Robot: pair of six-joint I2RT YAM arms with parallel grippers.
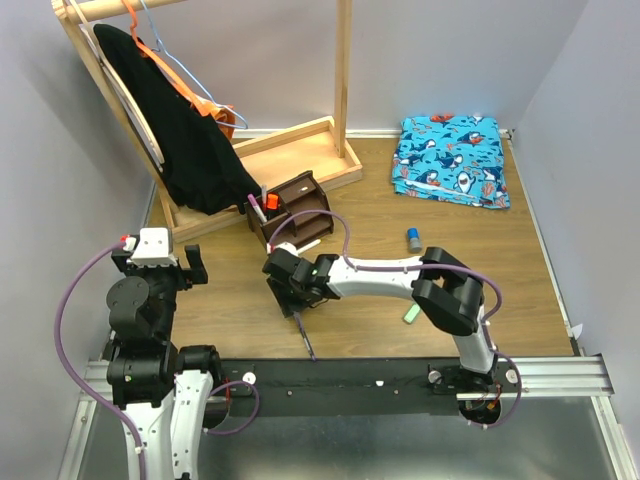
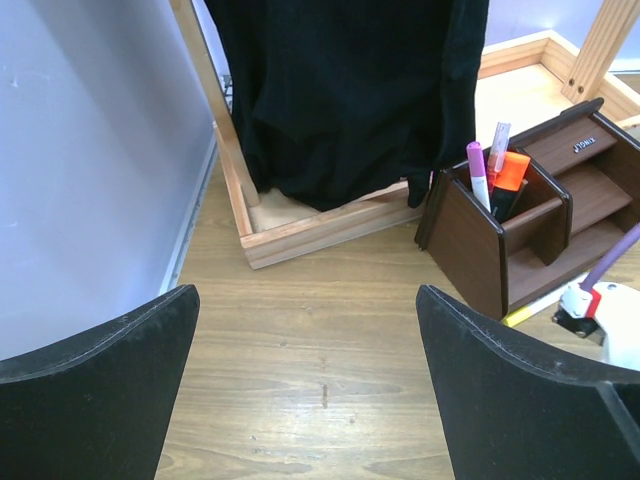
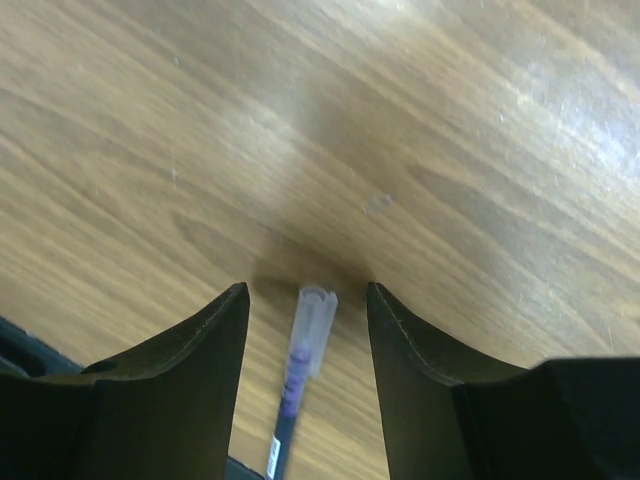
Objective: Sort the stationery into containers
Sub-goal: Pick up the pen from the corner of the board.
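The dark brown wooden organiser (image 1: 296, 206) stands by the rack base; it also shows in the left wrist view (image 2: 530, 225), with a pink-white marker (image 2: 478, 172) and a black-orange marker (image 2: 510, 175) standing in one compartment. My right gripper (image 1: 290, 296) is low over the table, open, its fingers either side of a purple-grey pen (image 3: 300, 355) lying flat; the pen's tail shows in the top view (image 1: 304, 336). A mint-green highlighter (image 1: 409, 314) and a blue-topped tube (image 1: 412, 238) lie on the table. My left gripper (image 1: 178, 268) is open and empty, raised at the left.
A pale wooden rack (image 1: 290, 150) with a black garment (image 1: 180, 130) and an orange hanger (image 1: 205, 105) stands at the back left. A folded blue shark-print cloth (image 1: 450, 158) lies at the back right. A yellow-white pen (image 1: 300, 246) lies in front of the organiser.
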